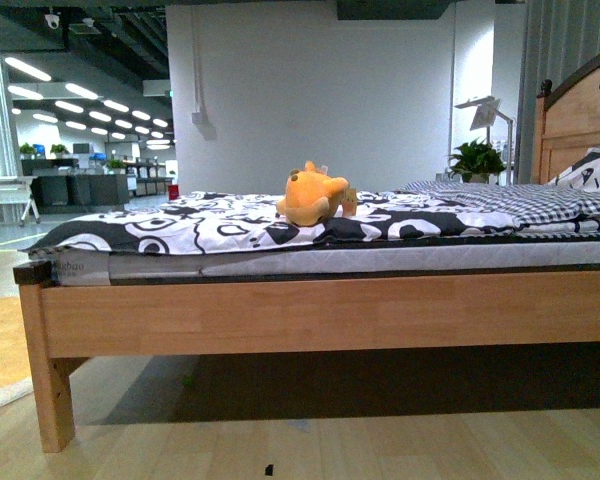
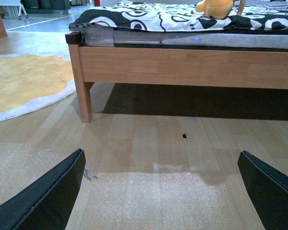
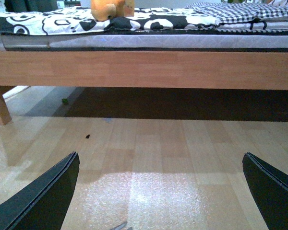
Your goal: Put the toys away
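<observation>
An orange-yellow plush toy [image 1: 312, 194] lies on the black-and-white quilt of the bed [image 1: 310, 310], near the middle. It also shows in the left wrist view [image 2: 216, 8] and in the right wrist view [image 3: 108, 8], at the far edge of each. My left gripper [image 2: 161, 191] is open and empty, low over the wooden floor in front of the bed. My right gripper [image 3: 161, 194] is open and empty, also low over the floor. Neither arm shows in the front view.
The wooden bed frame has a leg [image 1: 52, 385] at the left corner and a headboard [image 1: 580, 120] at the right. A checked blanket [image 1: 520, 200] covers the right part. A yellow rug [image 2: 24, 84] lies left of the bed. A potted plant [image 1: 477, 158] stands behind.
</observation>
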You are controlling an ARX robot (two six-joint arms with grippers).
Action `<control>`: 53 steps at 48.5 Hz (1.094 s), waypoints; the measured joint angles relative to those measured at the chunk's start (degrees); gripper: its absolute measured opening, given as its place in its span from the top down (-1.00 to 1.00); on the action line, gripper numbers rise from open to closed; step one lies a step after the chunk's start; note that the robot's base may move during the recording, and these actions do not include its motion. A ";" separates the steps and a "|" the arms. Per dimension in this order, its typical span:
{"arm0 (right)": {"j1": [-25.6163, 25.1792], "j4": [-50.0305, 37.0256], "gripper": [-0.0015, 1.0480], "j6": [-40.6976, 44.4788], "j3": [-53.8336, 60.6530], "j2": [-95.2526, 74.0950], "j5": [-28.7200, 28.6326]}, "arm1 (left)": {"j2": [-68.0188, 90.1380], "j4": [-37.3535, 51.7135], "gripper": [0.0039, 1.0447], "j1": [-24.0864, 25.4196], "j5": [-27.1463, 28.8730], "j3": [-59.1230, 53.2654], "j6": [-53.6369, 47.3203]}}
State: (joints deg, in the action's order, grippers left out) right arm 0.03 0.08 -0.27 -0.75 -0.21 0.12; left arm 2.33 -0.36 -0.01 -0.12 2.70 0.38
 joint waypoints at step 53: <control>0.00 0.00 -0.99 0.00 0.00 0.00 0.00 | 0.00 0.00 -0.89 0.00 0.00 0.00 0.00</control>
State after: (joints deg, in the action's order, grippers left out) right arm 0.03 0.08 -0.27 -0.75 -0.21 0.12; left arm 2.33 -0.36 -0.01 -0.12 2.70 0.38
